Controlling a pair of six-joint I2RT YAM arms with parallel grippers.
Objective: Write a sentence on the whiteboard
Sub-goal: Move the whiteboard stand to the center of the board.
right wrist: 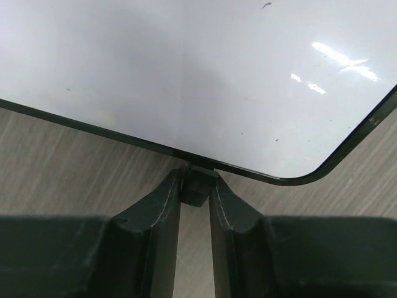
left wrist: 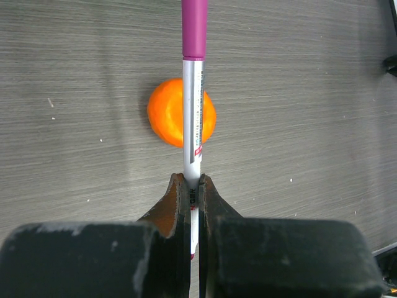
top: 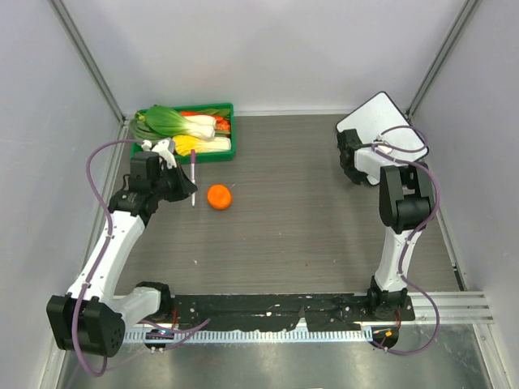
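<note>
whiteboard (right wrist: 217, 74) — glossy white, black-framed | right fingers (right wrist: 162, 205) pinch its foot (right wrist: 198, 185) | left fingers (left wrist: 170, 205) pinch marker (left wrist: 193, 118)

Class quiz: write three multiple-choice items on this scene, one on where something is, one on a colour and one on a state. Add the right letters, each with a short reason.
1. Where does the whiteboard stand in the top view?
A. near left
B. far right
C. dead centre

2. What colour is the cap of the marker?
A. blue
B. black
C. magenta

3. How is the left gripper?
A. wide open and empty
B. shut on the marker
C. open, hanging above the marker

Answers:
1 B: the board sits by the far right corner, where the right gripper clamps its edge.
2 C: the left wrist view shows a magenta cap on a white barrel.
3 B: both fingers press against the barrel, which sticks out between them.
</note>
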